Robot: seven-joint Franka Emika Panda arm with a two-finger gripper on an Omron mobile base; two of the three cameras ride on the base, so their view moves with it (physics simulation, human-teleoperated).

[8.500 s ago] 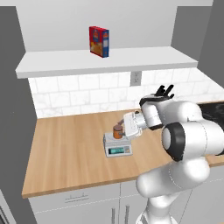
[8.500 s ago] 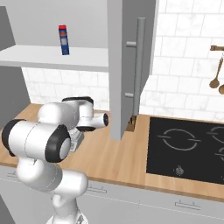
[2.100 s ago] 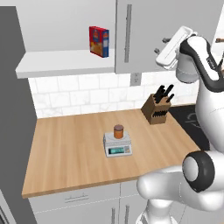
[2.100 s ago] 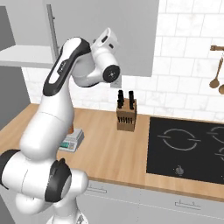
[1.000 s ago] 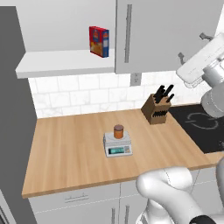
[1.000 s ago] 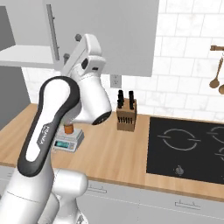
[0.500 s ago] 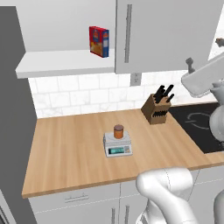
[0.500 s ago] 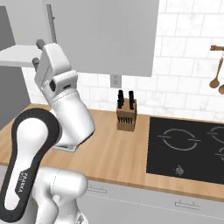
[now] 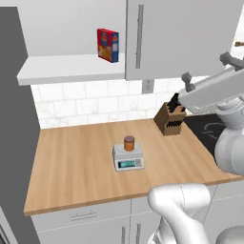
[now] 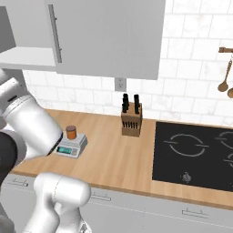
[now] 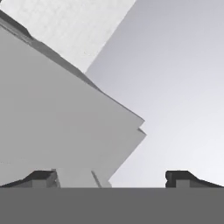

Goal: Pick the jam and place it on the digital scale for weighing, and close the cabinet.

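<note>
Jam: the jam is seen upright on the platform of the digital scale, near the middle of the wooden counter — so the weighing part is judged as done.

Scale: it is placed flat with its greenish display turned to the front edge of the counter, probably so that the reading can be seen; in the right base view the jar stands on the scale in the same way.

Cabinet: on the cabinet the right door looks shut, with its bar handle vertical. The left part is open — the shelf with the red-and-blue box is uncovered, so this half of the task is judged as not finished.

Claw: in the hand view the two finger tips are spread wide apart and nothing is held between them. They are pointed at grey panels and a white surface, which cannot be identified with certainty.

Jam relative to claw: the jam is low on the counter and the hand is raised at cabinet height, so they are well apart and not touching.

Knife block: the knife block is standing at the wall beside the hob, not in the way.
</note>
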